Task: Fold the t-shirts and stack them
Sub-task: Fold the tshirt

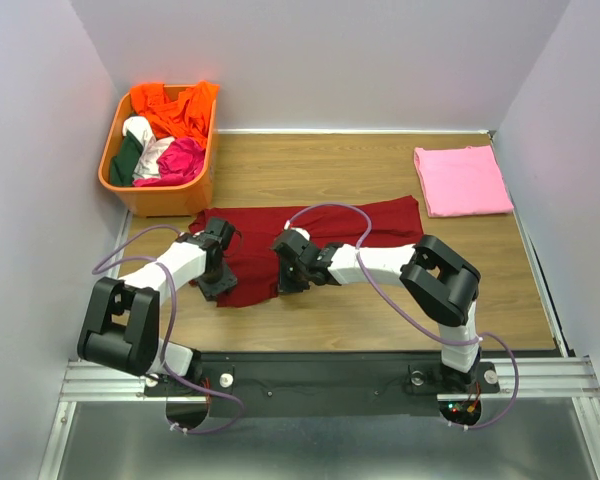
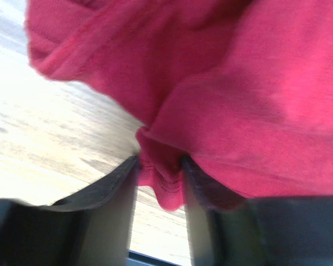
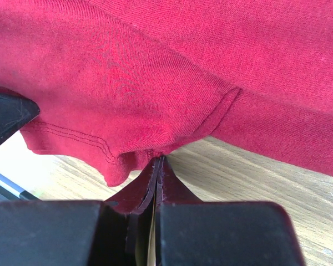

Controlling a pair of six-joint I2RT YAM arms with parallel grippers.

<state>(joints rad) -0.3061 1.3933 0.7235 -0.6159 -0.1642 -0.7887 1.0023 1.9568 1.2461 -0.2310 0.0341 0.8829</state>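
The maroon t-shirt lies spread across the middle of the wooden table, its near-left part bunched. My left gripper is at its near-left edge and my right gripper is at its near hem. In the left wrist view the left gripper is closing on a fold of the maroon shirt, lifted off the wood. In the right wrist view the right gripper is shut on the stitched hem of the shirt. The light pink t-shirt lies folded at the back right.
An orange plastic basket with orange, white, green and magenta clothes stands at the back left, just behind the maroon shirt's left end. White walls close in the table on three sides. The metal rail carrying the arm bases runs along the near edge.
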